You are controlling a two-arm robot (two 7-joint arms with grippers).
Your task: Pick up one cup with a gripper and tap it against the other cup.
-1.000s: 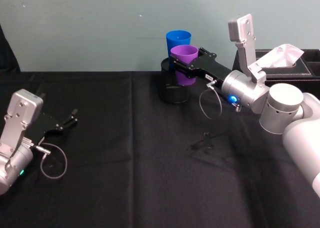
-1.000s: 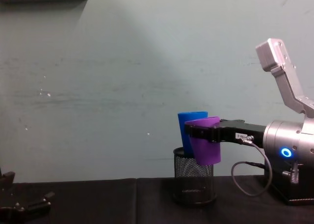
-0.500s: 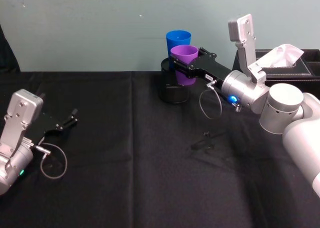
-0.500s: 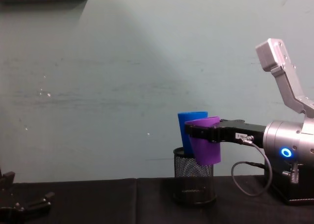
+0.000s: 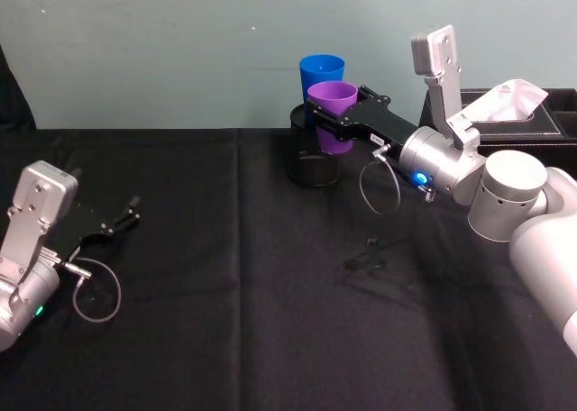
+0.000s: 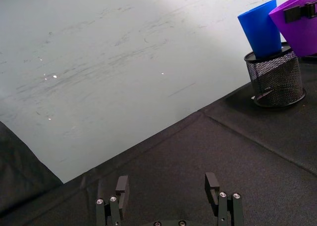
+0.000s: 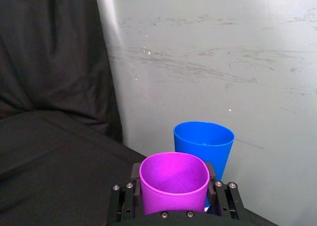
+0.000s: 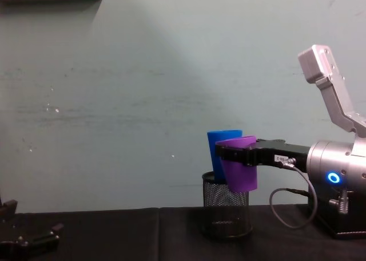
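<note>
1. i see the purple cup [image 5: 332, 105] lifted clear of the table, upright, at the back middle of the work area, over the near rim of a black mesh pen holder [image 5: 311, 163].
2. the right gripper [image 7: 172, 172] is clenched on that cup, one flat jaw on each side just below the rim; the arm reaches in from the right, roughly level.
3. the blue cup [image 5: 321, 73] stands upright inside the mesh holder, directly behind the purple one and slightly higher at the rim.
4. from the chest camera the two cups overlap, the purple one in front. from the right wrist camera they sit very close together, but i cannot tell whether they actually touch.
5. the mesh holder stands on the black cloth table [image 5: 225, 321], close to the pale green wall.
6. the left gripper [image 6: 168, 184] is released, fingers spread with nothing between them, parked low at the left side of the table, well apart from both cups.
7. a small dark object [image 5: 365, 256] lies on the cloth nearer me, below the right arm.
8. a black tissue box [image 5: 518, 114] sits at the far right, behind the right arm.
</note>
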